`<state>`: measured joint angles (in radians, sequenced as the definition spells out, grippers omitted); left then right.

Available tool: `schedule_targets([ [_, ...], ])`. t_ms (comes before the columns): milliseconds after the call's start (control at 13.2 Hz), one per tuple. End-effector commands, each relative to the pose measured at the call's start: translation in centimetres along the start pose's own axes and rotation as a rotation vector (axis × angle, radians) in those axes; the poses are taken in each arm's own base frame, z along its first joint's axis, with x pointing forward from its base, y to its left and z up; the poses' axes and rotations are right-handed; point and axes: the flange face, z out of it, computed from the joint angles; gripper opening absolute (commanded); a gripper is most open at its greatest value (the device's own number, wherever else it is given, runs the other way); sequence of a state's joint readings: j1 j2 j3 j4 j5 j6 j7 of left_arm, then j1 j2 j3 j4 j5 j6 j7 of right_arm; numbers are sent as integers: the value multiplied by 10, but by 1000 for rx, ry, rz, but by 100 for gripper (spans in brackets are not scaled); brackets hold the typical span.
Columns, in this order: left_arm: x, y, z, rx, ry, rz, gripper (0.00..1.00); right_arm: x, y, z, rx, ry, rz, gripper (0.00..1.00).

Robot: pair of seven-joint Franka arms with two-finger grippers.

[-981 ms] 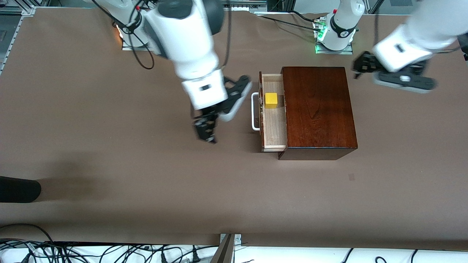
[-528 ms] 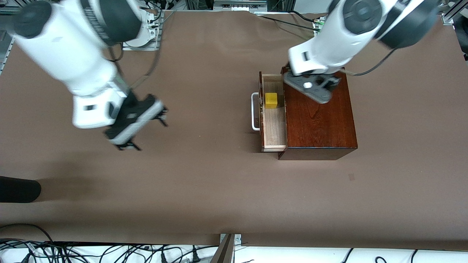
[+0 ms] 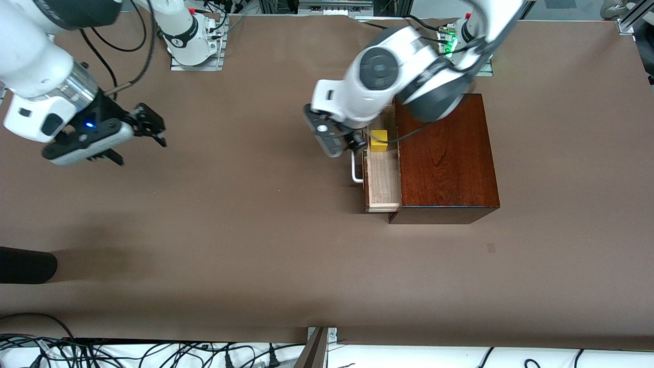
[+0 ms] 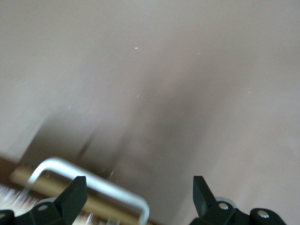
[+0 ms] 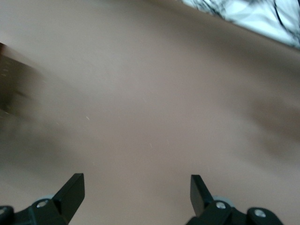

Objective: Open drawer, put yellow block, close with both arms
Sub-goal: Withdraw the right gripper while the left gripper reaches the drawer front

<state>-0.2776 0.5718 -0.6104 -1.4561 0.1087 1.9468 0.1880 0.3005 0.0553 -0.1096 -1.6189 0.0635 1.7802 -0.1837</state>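
The drawer stands pulled out of the dark mahogany box, its pale wood tray showing. The yellow block lies in the tray, at the end farther from the front camera. My left gripper is open and hangs at the drawer's front, over the white bar handle. In the left wrist view the handle runs between the open left gripper's fingers, held by neither. My right gripper is open and empty over bare table toward the right arm's end; the right wrist view shows mostly table past it.
A dark rounded object lies at the table's edge toward the right arm's end, nearer the front camera. Cables run along the table's near edge. The arms' base plates stand along the farthest edge.
My right arm has swung away from the drawer toward its own end of the table. My left arm has swept in over the box to the drawer's handle. Drawer and block have not moved.
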Motion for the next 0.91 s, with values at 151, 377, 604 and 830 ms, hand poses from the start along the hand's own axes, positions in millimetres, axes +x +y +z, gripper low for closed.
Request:
schedule_targets([
  [151, 26, 3, 90, 120, -33, 348, 100, -28, 39, -9, -56, -48, 61, 100],
  [377, 7, 1, 116, 113, -119, 474, 100, -37, 63, -10, -57, -70, 64, 100],
  [604, -21, -17, 129, 98, -224, 459, 100, -35, 64, -16, -61, -59, 76, 100],
  [830, -38, -31, 100, 94, -324, 448, 100, -36, 64, -16, -59, -65, 114, 100],
])
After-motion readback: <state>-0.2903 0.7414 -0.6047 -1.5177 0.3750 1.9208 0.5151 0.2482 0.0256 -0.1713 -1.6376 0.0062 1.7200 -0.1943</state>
